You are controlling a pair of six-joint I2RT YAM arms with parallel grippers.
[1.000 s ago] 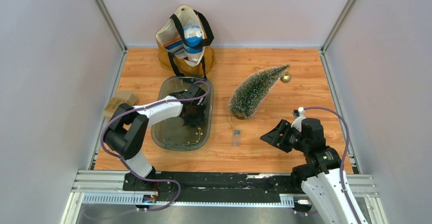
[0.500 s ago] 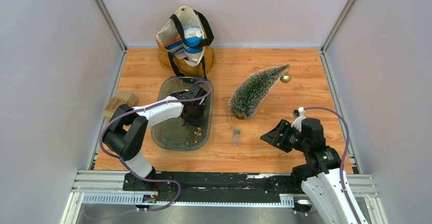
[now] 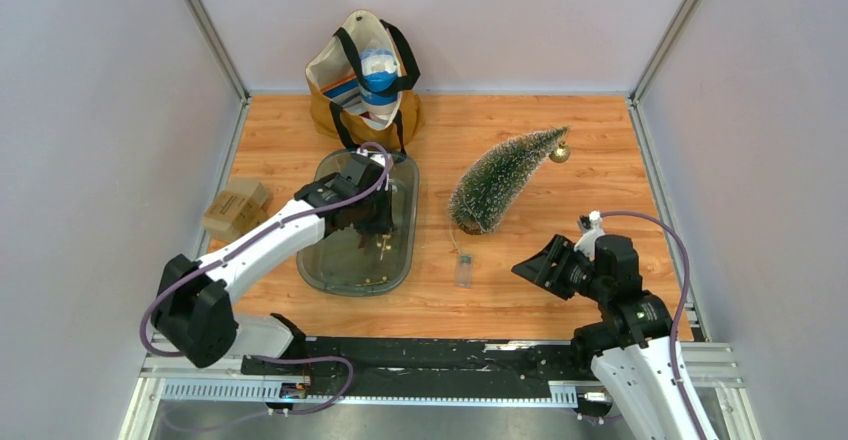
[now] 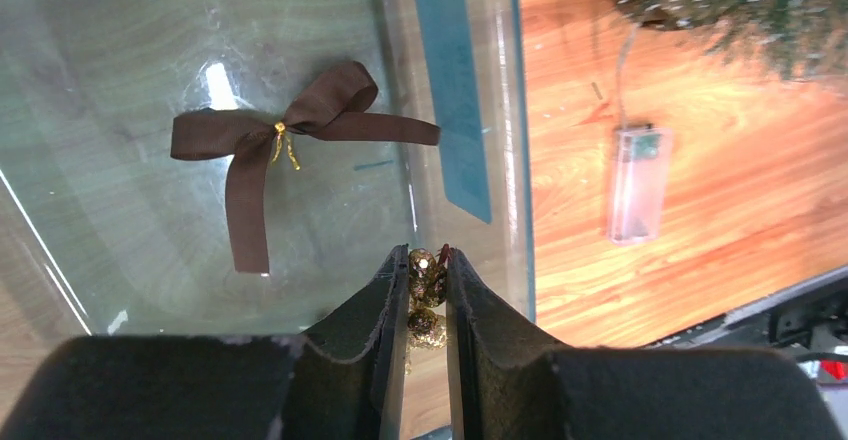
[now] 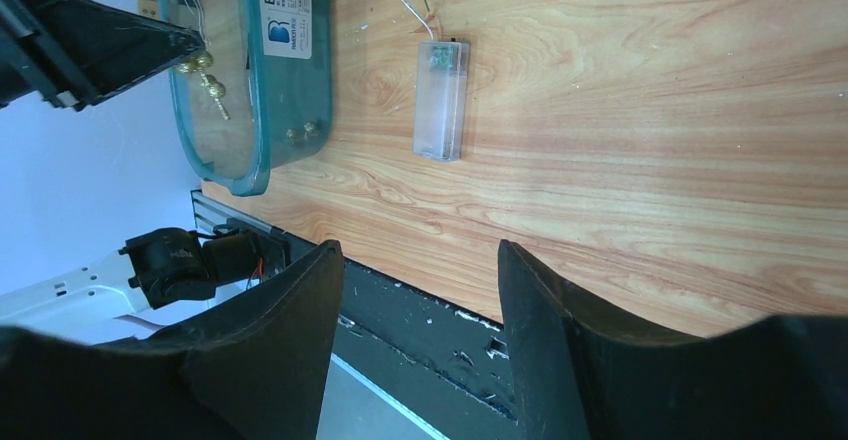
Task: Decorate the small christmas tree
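**Tree Standing, Tip Aimed Far Right**

The small christmas tree (image 3: 497, 179) was seen standing on its base on the wooden table (image 3: 610, 200), to the right of the clear tray (image 3: 330, 278). It leaned, tip toward the far right. A gold bauble (image 3: 561, 152) sat at the tip; whether it was attached could not be told. The left gripper (image 4: 427, 260) was clamped on a small gold ornament (image 4: 425, 305) over the tray, its shape largely hidden by the fingers. The right gripper (image 5: 420, 270) was held agape, grasping nothing. In the left wrist view the tree was cut off to a fringe.
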